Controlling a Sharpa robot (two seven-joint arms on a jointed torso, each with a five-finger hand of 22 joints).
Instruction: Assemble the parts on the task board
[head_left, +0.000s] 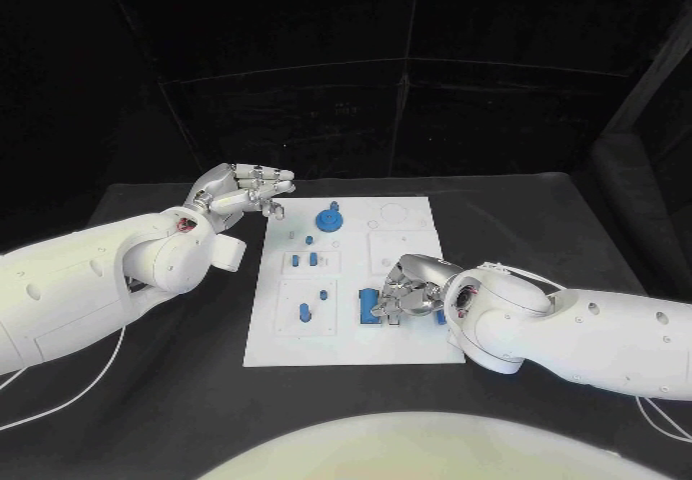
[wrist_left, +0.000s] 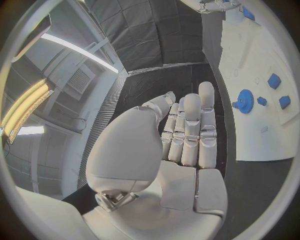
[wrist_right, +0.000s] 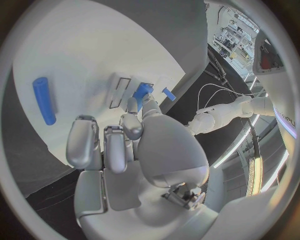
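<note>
Blue block part (head_left: 369, 303) lies on the task board (head_left: 411, 222), pinched by the right hand (head_left: 408, 290); left hand (head_left: 248, 188) hovers spread, empty.

Your task board (head_left: 411, 345) lies mid-table (head_left: 173, 380); left hand (head_left: 242, 188) sits off its far-left corner, right hand (head_left: 408, 290) over its near-right area, apparently touching a part (head_left: 369, 303).
</note>
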